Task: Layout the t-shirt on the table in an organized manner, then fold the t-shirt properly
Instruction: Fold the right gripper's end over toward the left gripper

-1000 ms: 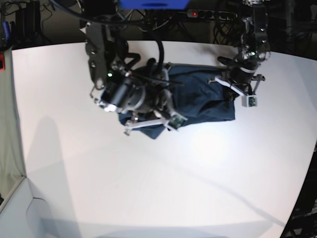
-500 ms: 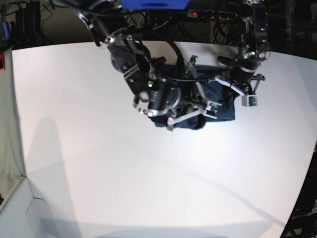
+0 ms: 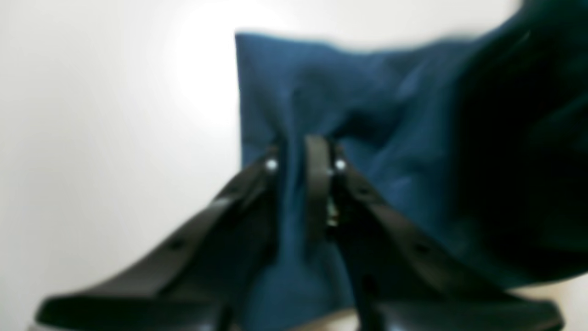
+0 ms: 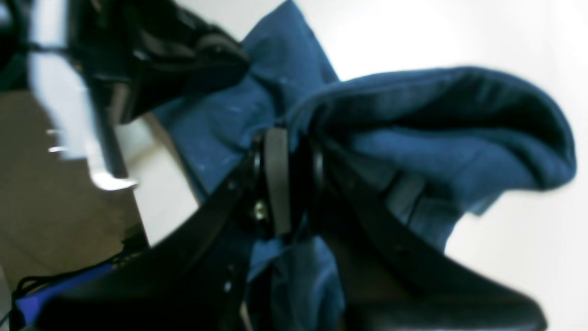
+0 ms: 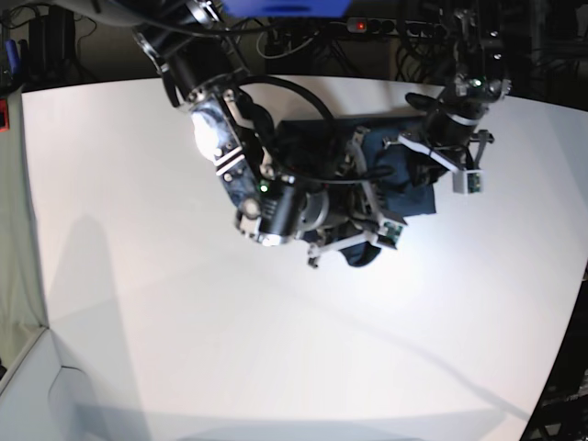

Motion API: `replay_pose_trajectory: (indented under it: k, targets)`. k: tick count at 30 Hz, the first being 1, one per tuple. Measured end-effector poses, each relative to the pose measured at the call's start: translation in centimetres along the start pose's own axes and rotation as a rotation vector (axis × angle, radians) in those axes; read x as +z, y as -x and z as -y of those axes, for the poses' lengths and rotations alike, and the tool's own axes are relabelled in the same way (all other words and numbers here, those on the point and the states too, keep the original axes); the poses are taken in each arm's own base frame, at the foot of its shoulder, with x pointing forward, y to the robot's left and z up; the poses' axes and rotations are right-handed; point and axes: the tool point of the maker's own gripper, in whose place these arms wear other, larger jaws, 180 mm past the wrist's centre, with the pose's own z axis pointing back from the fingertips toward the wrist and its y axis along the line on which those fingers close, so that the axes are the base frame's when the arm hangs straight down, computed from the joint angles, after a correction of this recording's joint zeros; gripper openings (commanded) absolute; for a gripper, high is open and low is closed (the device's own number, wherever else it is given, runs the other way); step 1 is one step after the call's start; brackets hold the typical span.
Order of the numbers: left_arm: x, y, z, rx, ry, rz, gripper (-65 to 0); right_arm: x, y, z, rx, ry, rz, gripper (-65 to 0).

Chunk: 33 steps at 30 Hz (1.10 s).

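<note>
Right wrist view showed my right pincer [image 4: 287, 177] clamped narrow on a bunched fold of the dark navy-blue cotton t-shirt [image 4: 413, 138], lifted over the smooth white table [image 4: 505, 37]. Beyond it, my left pincer [image 3: 305, 158] pinched another edge; I judged a slackening pinch there would drop the cloth crooked.

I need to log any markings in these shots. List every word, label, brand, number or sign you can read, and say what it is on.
None: no readable text in any view.
The t-shirt shows plain navy cloth; no label or print is visible.
The table is bare white, unmarked.
The left gripper and right gripper show only black parts and screws, blurred.
The blue item at the base view's top edge carries no legible writing.
</note>
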Motion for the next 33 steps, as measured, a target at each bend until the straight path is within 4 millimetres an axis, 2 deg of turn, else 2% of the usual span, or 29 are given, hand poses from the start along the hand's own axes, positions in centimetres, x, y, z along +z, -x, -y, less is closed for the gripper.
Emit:
replay_pose_trajectory:
  k: [2, 5, 8, 11, 14, 16, 18, 21, 24, 27, 33]
  targets:
    - [0.2, -0.2, 0.2, 0.004, 0.008, 0.007, -50.4, 0.0, 0.0, -0.1, 0.001, -0.001, 0.001, -65.0]
    - [0.9, 0.5, 0.3, 0.027, 0.014, -0.01, -50.3, 0.0, 0.0, -0.1, 0.0, -0.002, 0.0, -65.0]
    - [2.3, -1.0, -0.3, 0.087, 0.012, 0.043, -50.3, 0.0, 0.0, -0.1, 0.0, -0.002, 0.0, -65.0]
    - [4.1, -2.3, -3.5, 0.108, -0.069, 0.096, -50.3, 0.1, -0.1, 0.0, 0.001, 0.002, 0.003, -65.0]
    - [5.0, -0.8, -7.9, 0.134, -0.189, 0.065, -50.3, 0.1, -0.2, 0.0, 0.003, 0.003, 0.006, -65.0]
    - [5.0, 0.7, -9.5, 0.164, -0.227, 0.03, -50.3, 0.3, -0.3, 0.1, 0.007, 0.009, 0.009, -65.0]
    - [4.5, 1.2, -9.6, 0.175, -0.225, 0.015, -50.3, 1.2, -1.1, 0.4, 0.024, 0.036, 0.032, -65.0]
    - [3.0, 0.9, -9.4, 0.193, -0.208, 0.023, -50.3, 2.2, -2.6, 0.4, 0.043, 0.051, 0.091, -65.0]
    - [2.1, 1.3, -9.6, 0.214, -0.209, 0.014, -50.3, 2.2, -2.5, 0.6, 0.046, 0.054, 0.083, -65.0]
    - [1.3, 3.5, -9.2, 0.219, -0.197, -0.051, -50.4, 2.2, -2.5, 0.6, 0.047, 0.057, 0.08, -65.0]
    - [-0.1, 3.8, -8.0, 0.229, -0.157, -0.04, -50.4, 2.4, -3.4, -0.5, 0.034, -0.003, 0.132, -65.0]
